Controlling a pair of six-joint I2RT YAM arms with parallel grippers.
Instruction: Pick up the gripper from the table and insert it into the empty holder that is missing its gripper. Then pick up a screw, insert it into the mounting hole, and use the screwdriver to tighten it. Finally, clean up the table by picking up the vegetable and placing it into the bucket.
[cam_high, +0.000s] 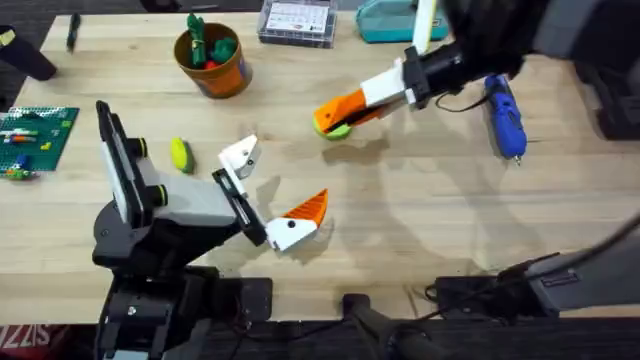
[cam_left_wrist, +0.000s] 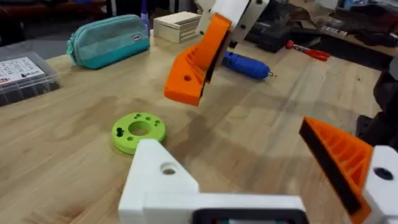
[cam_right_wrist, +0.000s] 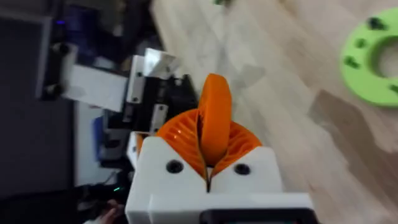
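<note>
Already the right gripper (cam_right_wrist: 208, 158) has its fingers clamped on the gripper (cam_right_wrist: 214, 118), held above the table near the green disc (cam_high: 334, 127); the left gripper (cam_high: 268, 195) gapes wide, its holder (cam_left_wrist: 163, 180) bare; insertion, screw, vegetable (cam_high: 180, 154) and bucket (cam_high: 215, 68) remain.

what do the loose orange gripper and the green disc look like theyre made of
The orange gripper, held in the right pincer: seemingly matte moulded or printed plastic, with flat even colour and a hole through it. The green disc: probably similar matte plastic, with crisp holes and no shine.
</note>
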